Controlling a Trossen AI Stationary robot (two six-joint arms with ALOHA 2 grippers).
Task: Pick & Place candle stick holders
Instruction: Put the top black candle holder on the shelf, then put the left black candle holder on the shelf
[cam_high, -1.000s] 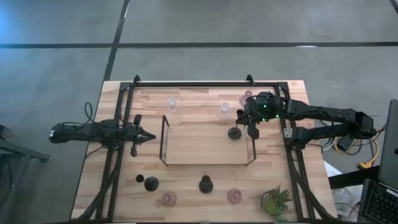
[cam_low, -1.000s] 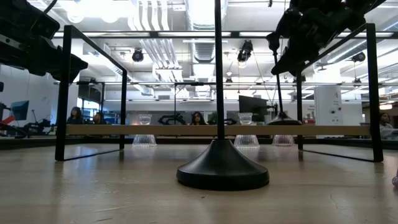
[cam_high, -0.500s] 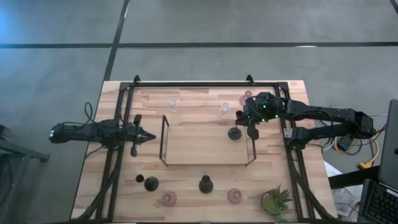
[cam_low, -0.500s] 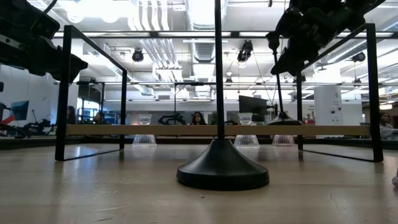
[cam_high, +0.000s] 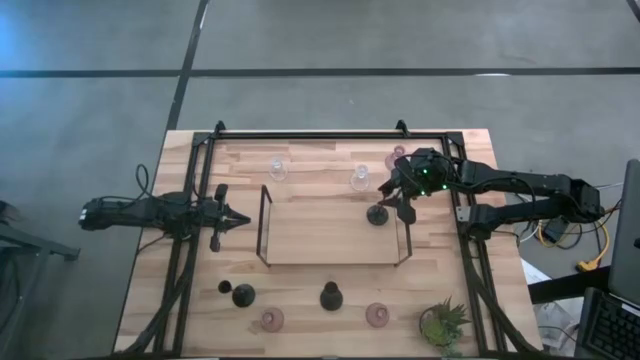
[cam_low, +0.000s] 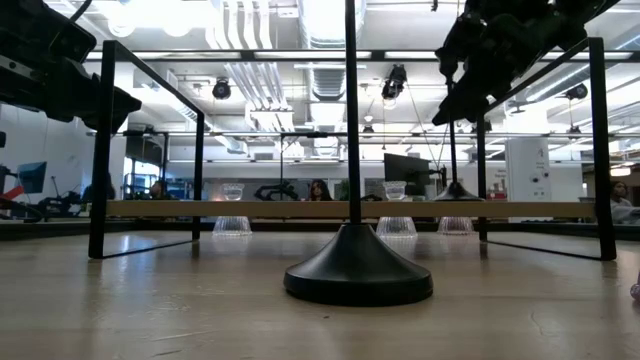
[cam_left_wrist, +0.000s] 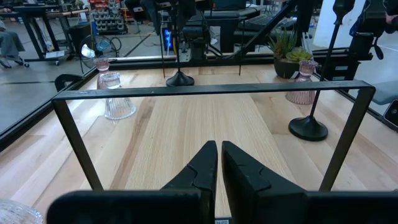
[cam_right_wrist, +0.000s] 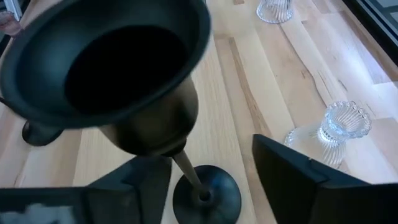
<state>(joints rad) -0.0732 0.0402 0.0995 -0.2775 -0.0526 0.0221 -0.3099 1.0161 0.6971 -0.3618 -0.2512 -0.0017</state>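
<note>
A black candle stick holder with a cup top, a thin stem and a round base stands on its base at the right end of the raised wooden shelf. My right gripper hangs over it, open. Its fingers stand on either side of the stem just under the cup, apart from it. In the low view the holder stands upright below that gripper. My left gripper waits shut at the shelf's left end, holding nothing.
Two clear glass holders and a pink one stand along the far side. Near the front edge are black holders, pink ones and a green potted plant. The shelf's black frame rises around it.
My right gripper has opened and let go of the black holder's stem while staying in place. The holder stays standing on the shelf, its stem now more upright.
</note>
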